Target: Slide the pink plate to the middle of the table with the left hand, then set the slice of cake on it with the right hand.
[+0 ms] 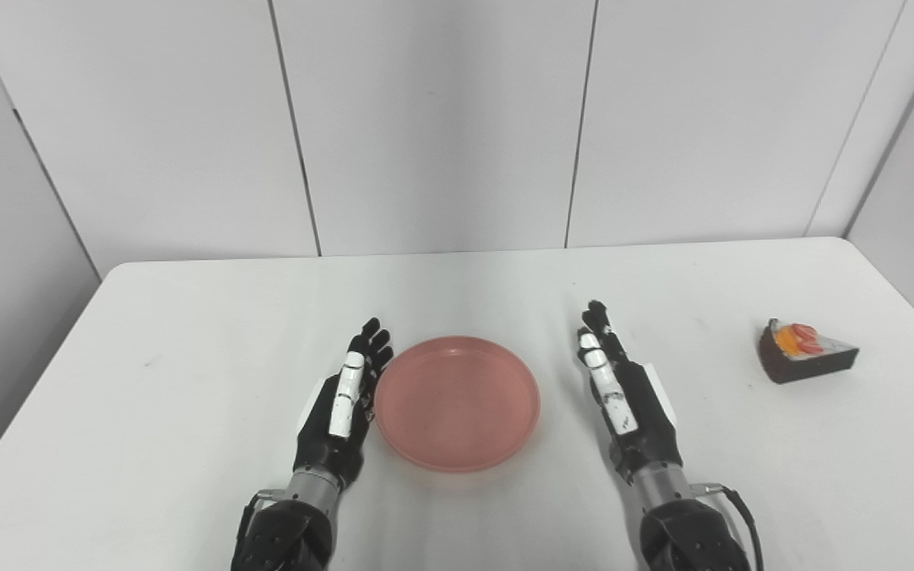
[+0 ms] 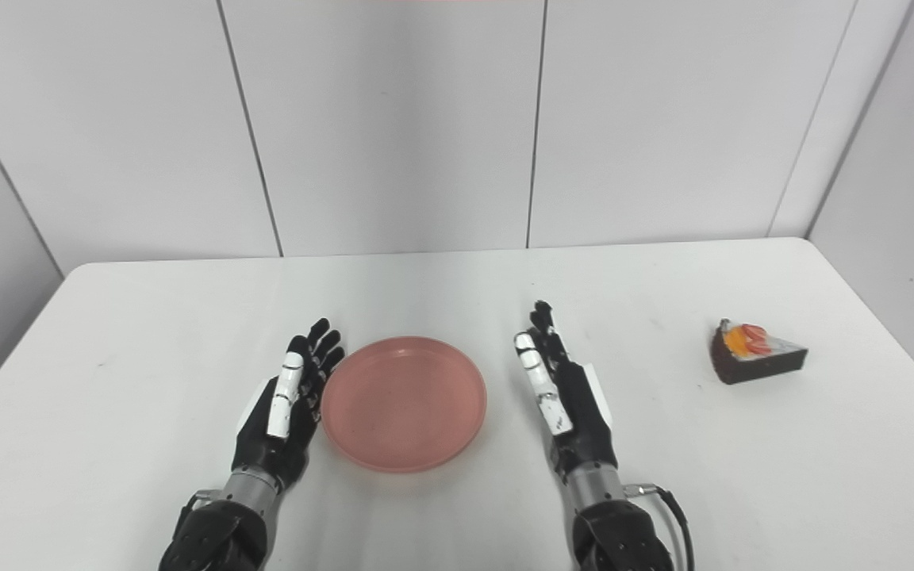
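**Two robot hands flank the pink plate; cake waits at the right**

Nearest the camera, two dark forearms rise from the bottom edge, each ending in a black-and-white robot hand. Left robot hand (image 1: 339, 412) stands on its edge with fingers stretched forward and slightly apart, holding nothing; its fingers lie just beside the left rim of the round, shallow pink plastic plate (image 1: 457, 402), and whether they touch the rim cannot be told. Right robot hand (image 1: 622, 392) is likewise flat and outstretched, fingers apart and empty, standing a little apart from the plate's right rim.

The plate sits flat on the white tabletop (image 1: 187, 357), about midway between the side edges and nearer the front. Nothing lies in it.

Well apart to the right, near the tabletop's right edge, rests the dark chocolate wedge of cake (image 2: 757, 361) with white icing and orange and red fruit pieces on top, its pointed end toward the right. Nothing stands between it and the right robot hand.

Behind the tabletop stand plain white wall panels (image 1: 441, 119) with thin dark seams. No writing or label can be read anywhere.
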Controlling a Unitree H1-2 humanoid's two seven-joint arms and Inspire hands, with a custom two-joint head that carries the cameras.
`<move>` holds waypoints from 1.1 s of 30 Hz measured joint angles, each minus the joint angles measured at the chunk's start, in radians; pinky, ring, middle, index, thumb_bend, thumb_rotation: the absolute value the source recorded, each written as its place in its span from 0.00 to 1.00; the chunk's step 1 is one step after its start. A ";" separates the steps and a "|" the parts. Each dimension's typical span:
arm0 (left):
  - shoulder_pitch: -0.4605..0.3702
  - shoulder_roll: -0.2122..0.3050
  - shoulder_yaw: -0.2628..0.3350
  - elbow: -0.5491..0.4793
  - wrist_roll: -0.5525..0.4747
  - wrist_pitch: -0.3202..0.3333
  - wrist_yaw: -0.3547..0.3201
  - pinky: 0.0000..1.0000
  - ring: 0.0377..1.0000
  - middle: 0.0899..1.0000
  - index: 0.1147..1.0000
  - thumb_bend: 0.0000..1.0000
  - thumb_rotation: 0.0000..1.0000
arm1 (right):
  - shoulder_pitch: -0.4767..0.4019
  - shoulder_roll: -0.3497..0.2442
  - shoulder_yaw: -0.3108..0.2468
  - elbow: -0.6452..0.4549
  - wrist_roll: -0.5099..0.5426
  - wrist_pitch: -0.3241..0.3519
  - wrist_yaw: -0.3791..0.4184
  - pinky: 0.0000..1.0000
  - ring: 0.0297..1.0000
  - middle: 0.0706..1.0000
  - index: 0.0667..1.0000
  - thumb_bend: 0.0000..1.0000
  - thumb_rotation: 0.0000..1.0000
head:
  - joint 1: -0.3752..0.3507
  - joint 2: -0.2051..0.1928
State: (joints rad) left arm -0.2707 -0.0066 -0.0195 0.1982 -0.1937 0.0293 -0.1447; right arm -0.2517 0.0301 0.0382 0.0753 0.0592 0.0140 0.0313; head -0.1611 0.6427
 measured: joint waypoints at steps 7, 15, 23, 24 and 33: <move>0.003 0.008 -0.007 -0.010 0.018 0.011 0.000 1.00 1.00 1.00 1.00 0.68 1.00 | -0.004 0.000 0.006 0.000 -0.001 0.004 0.002 1.00 1.00 1.00 1.00 0.58 0.87 | -0.021 0.012; 0.003 0.025 -0.014 -0.011 0.022 0.013 -0.005 1.00 1.00 1.00 1.00 0.66 1.00 | -0.028 -0.002 -0.011 0.000 -0.010 0.009 -0.013 1.00 0.98 0.97 0.97 0.57 0.83 | -0.083 0.025; 0.003 0.039 -0.020 0.001 0.035 -0.011 -0.025 1.00 1.00 1.00 1.00 0.64 1.00 | -0.104 -0.080 -0.032 -0.032 -0.132 0.063 -0.054 0.97 0.98 0.97 0.99 0.56 0.83 | -0.153 0.014; 0.003 0.039 -0.020 0.001 0.040 -0.013 -0.025 1.00 1.00 1.00 1.00 0.63 1.00 | -0.110 -0.104 -0.030 -0.044 -0.156 0.084 -0.051 0.96 0.98 0.97 0.99 0.55 0.83 | -0.153 0.014; 0.003 0.044 -0.010 0.025 0.039 -0.051 -0.041 1.00 1.00 1.00 1.00 0.66 1.00 | -0.172 -0.302 -0.038 -0.126 -0.283 0.323 -0.012 0.87 0.93 0.93 0.90 0.68 0.68 | -0.264 -0.009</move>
State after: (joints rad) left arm -0.2680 0.0376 -0.0293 0.2235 -0.1549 -0.0219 -0.1852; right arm -0.4237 -0.2720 0.0001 -0.0508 -0.2243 0.3370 0.0198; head -0.4248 0.6335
